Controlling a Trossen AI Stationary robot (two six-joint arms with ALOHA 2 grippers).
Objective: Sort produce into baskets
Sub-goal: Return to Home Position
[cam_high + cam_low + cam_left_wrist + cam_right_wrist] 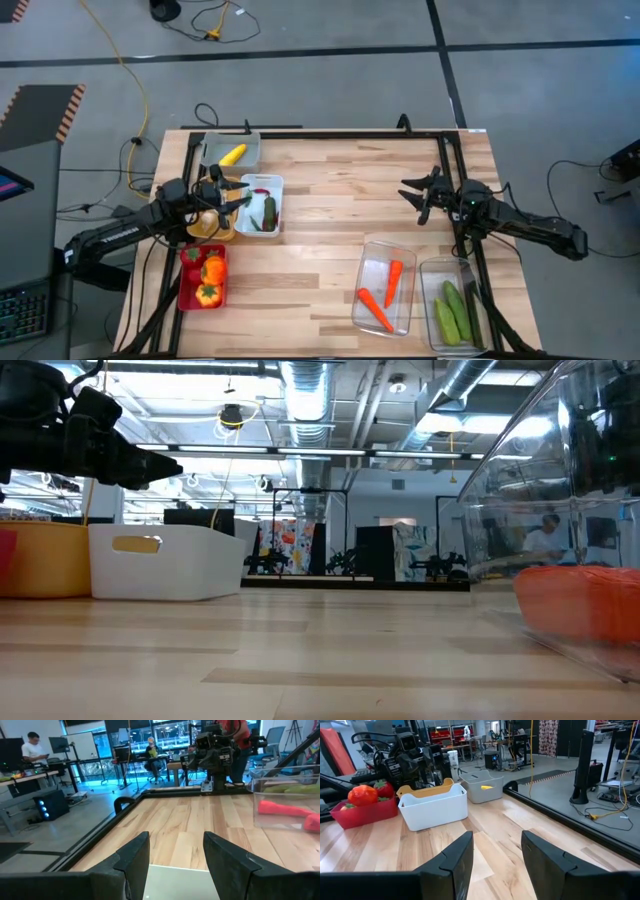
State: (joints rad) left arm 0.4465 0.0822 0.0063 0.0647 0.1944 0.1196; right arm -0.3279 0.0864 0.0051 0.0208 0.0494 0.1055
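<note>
Your 2 arms are the biggest things that can cause trouble. The left gripper (238,198) hangs over the yellow bin (40,560), just beside the white bin (434,810), on the left side of the table (330,210). Its fingers are part open and hold nothing. If you pull it back without lifting it first, it could catch a rim and tip a bin.

The right gripper (412,192) is on the right side. It is part open and empty too. That arm sits just far of the 2 clear bins, one with carrots (378,305) and one with cucumbers (452,312). A low swing could knock them.

A tipped bin would spill its small things. There are red and orange pieces in the red bin (188,285) at the near left. There is a yellow corn (233,154) in the grey bin (215,150) at the far left. There are also chilies in the white bin.

The room is big, with a grey floor, desks and bright ceiling lights. A person (33,746) stands far off, and more people are behind. A yellow cable (140,90) lies on the floor. The table is pale wood with a black rail around it.
</note>
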